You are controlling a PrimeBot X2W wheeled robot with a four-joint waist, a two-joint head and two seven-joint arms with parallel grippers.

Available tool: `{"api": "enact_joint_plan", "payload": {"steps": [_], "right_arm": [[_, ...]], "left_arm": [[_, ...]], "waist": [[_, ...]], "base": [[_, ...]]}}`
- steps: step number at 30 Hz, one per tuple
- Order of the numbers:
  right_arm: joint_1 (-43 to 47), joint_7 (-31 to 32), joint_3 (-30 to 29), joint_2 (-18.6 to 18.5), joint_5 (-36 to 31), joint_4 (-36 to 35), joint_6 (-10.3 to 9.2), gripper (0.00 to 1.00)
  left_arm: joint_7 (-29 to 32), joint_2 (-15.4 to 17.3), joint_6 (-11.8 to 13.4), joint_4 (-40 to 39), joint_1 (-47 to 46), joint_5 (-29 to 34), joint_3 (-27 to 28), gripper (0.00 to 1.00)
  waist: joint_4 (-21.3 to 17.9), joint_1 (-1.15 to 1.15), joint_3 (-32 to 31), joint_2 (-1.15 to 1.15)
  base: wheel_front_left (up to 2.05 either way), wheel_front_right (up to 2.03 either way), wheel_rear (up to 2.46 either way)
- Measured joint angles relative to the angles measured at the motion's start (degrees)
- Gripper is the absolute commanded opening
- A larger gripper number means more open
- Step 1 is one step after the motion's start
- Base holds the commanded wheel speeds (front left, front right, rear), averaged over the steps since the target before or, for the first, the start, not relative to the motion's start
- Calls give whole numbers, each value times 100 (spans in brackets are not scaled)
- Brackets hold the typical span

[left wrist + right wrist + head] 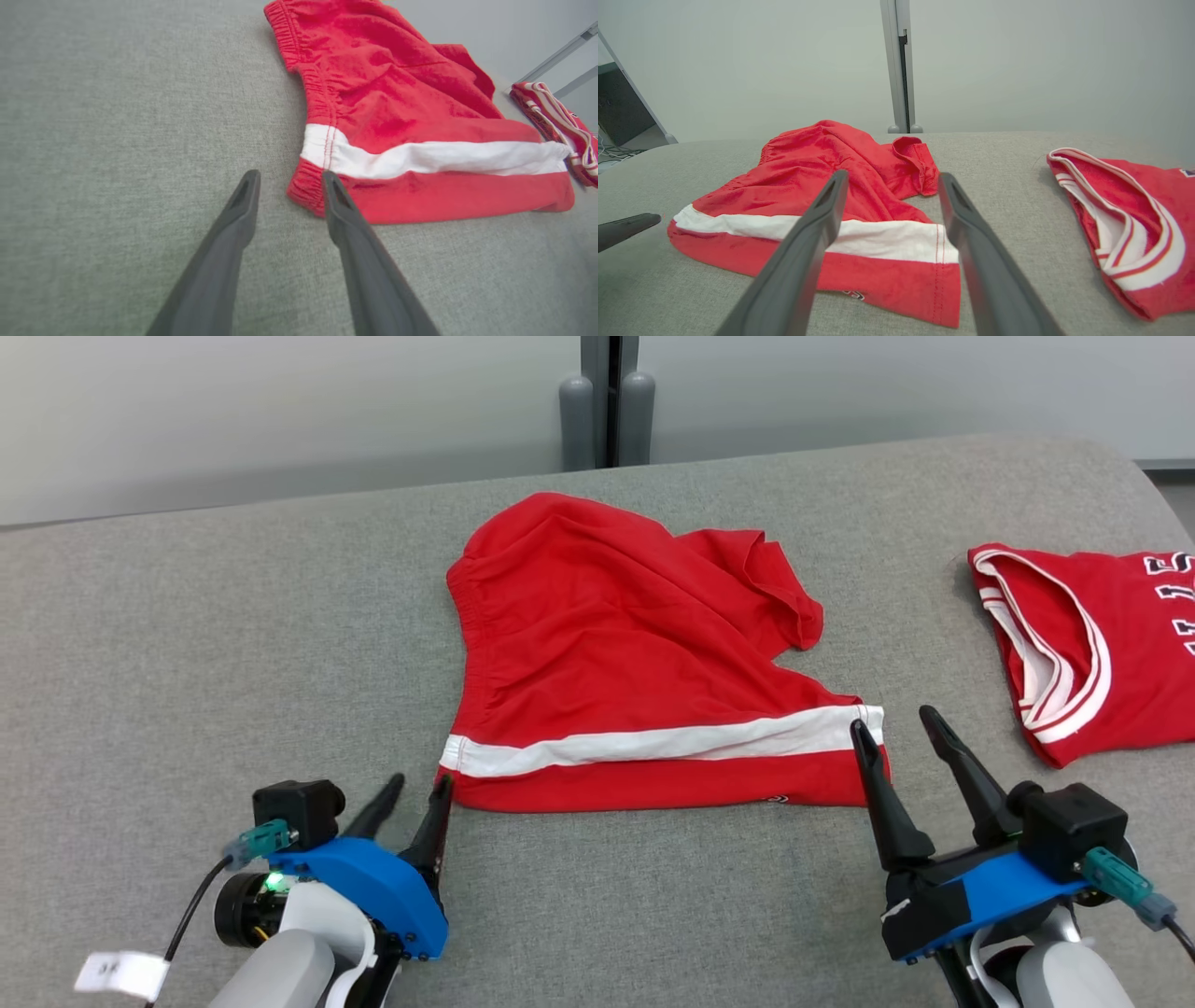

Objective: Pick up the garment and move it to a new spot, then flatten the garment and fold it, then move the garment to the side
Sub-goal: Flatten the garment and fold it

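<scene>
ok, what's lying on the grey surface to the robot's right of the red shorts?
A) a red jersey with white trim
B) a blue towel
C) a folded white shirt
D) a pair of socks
A: a red jersey with white-edged openings lies on the grey surface, apart from the red shorts and on their right in the head view.
</scene>
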Motion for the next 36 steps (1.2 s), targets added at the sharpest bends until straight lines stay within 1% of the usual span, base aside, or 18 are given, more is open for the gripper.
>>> {"api": "enact_joint_plan", "payload": {"steps": [8,12,15,23,27,29,36], "right_arm": [[202,8,-380,-2,0,-69,0,100],[320,34,-591,-7,-2,-71,0,100],[393,75,-710,-9,-4,-21,0,100],[595,144,-875,20,-98,155,0,100],[620,156,-869,74,-101,153,0,100],[621,157,-865,97,-96,146,0,100],[622,183,-820,120,-114,142,0,100]], "left_arm": [[-1062,160,122,-582,393,257,225,100],[-1315,219,255,-753,568,448,420,100],[-1384,243,319,-827,695,679,590,100],[-1402,182,320,-1038,1179,1220,1117,100],[-1402,116,312,-1139,1405,1368,1334,100],[-1402,97,263,-1146,1479,1416,1396,100],[-1402,16,201,-1124,1501,1557,1594,100]], "waist": [[64,0,-258,0],[103,0,-379,0],[149,0,-476,0],[236,0,-783,0],[217,1,-845,0],[202,1,-855,0],[149,1,-822,0]], "base": [[0,0,0],[0,0,0],[0,0,0],[0,0,0],[0,0,0],[0,0,0],[0,0,0]]}}
